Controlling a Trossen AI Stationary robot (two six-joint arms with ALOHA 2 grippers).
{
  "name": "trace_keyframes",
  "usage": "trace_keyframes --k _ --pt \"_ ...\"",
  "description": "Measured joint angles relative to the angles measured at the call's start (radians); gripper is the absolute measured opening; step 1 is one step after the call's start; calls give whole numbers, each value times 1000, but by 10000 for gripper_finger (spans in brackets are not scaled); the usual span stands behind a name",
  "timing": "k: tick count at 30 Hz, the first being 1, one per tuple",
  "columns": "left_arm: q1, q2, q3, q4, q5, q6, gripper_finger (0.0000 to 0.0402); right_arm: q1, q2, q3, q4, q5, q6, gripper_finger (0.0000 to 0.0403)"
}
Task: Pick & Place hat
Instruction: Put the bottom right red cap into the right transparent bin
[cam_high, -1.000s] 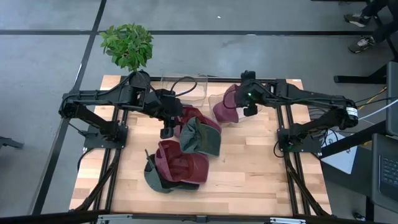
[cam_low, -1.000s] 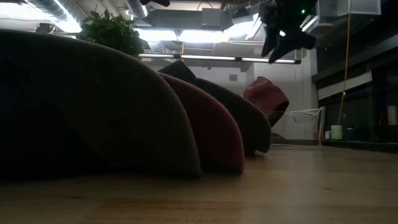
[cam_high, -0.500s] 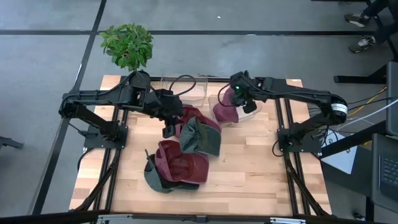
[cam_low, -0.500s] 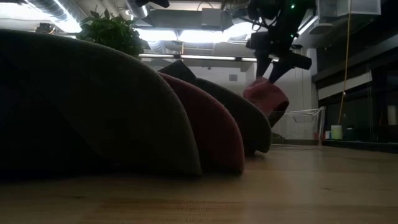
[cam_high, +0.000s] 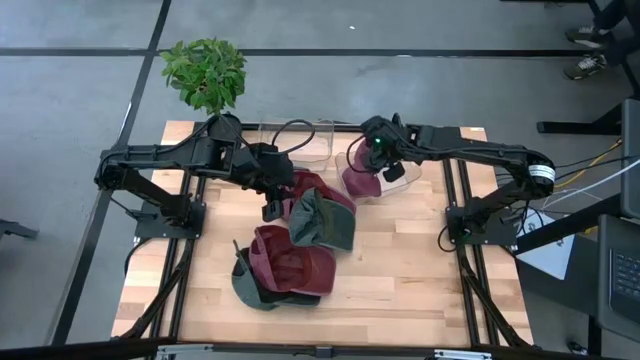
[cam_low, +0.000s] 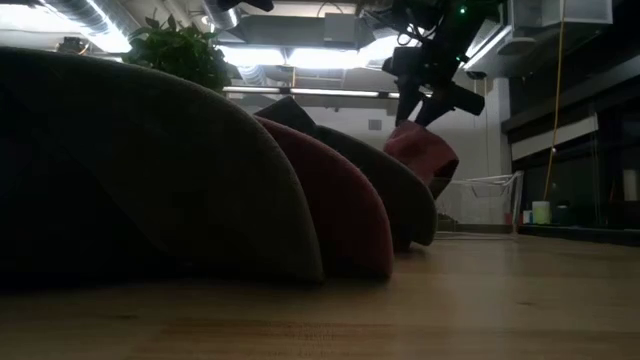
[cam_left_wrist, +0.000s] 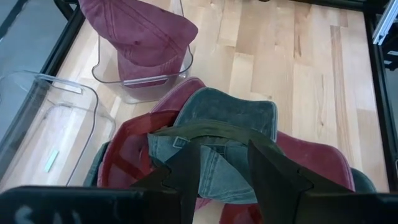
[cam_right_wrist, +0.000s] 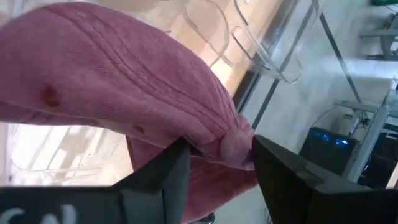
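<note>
A dark red hat (cam_high: 358, 180) sits crown-up in a clear container (cam_high: 412, 178) near the table's far edge, also seen in the low view (cam_low: 425, 152). My right gripper (cam_high: 384, 165) is open just above it, pointing down, with the crown's top button (cam_right_wrist: 233, 142) between its fingers. My left gripper (cam_high: 270, 208) is open, hovering over a pile of hats at mid-table. A green hat (cam_left_wrist: 217, 134) lies on a red hat (cam_left_wrist: 127, 155), and the green hat's back edge (cam_left_wrist: 217, 165) is below the left fingers. My right gripper (cam_right_wrist: 221, 180) straddles the red hat's crown around its top button from above, fingers pointing down. I cannot tell whether the fingers touch the cloth. The hat rests in the container.
A second clear container (cam_high: 300, 145) stands to the left of the first at the far edge. Nearer the table's near edge lie another red hat (cam_high: 290, 262) and a green hat (cam_high: 250, 288). A potted plant (cam_high: 205, 72) stands beyond the far left corner. Bare wood lies to the right.
My right gripper has moved toward the table's left and down, from beside the container to just over the red hat's crown. The red hat and the pile have stayed where they were.
</note>
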Motion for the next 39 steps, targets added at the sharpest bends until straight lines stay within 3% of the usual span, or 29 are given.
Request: trace_keyframes --k 11,18,20,25,32,39 --pt "0 0 0 0 0 0 127 37 0 0 -1 -35 -38 149" --pt "0 0 0 0 0 0 127 53 0 0 -46 -1 83 47" --pt "0 0 0 0 0 0 127 53 0 0 -66 0 133 30" --pt "0 0 0 0 0 0 127 53 -5 0 -105 6 273 35" --pt "0 0 0 0 0 0 127 52 -81 11 -148 155 475 32" --pt "0 0 0 0 0 0 127 50 -127 171 -389 151 846 32"
